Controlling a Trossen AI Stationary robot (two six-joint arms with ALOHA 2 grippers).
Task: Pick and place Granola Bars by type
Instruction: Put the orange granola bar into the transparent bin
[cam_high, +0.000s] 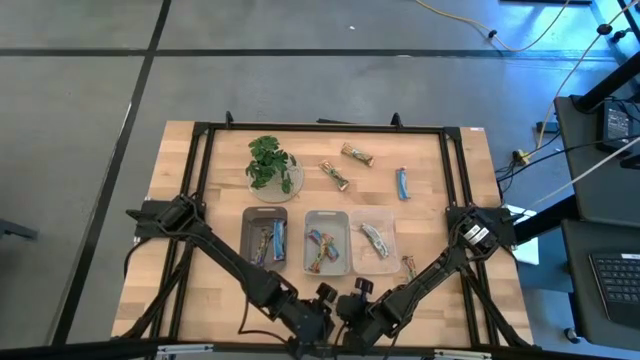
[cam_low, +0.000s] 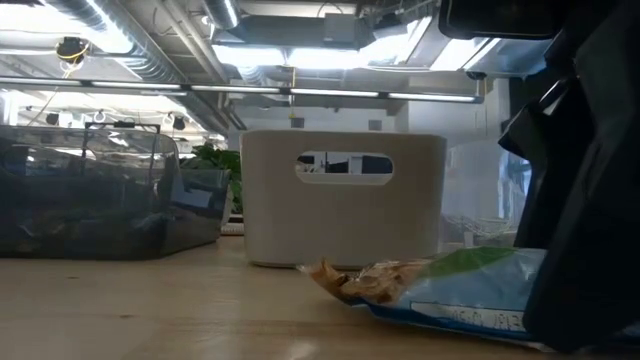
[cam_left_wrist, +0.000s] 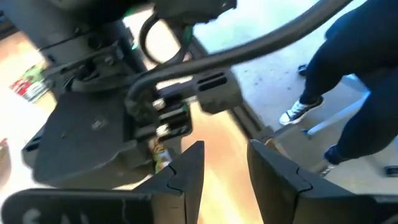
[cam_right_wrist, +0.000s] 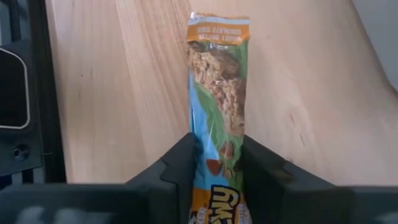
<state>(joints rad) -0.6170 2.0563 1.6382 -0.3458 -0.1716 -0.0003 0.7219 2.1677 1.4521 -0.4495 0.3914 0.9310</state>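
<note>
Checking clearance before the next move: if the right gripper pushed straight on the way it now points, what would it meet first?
The table top, probably: the right gripper holds a granola bar, and beyond the bar's tip only bare wooden table shows; depth is unclear.

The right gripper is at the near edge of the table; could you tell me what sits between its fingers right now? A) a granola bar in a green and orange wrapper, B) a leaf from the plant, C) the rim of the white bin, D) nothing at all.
A: in the right wrist view, the right gripper has both fingers pressed against the sides of the granola bar, which lies on the wooden table.
</note>
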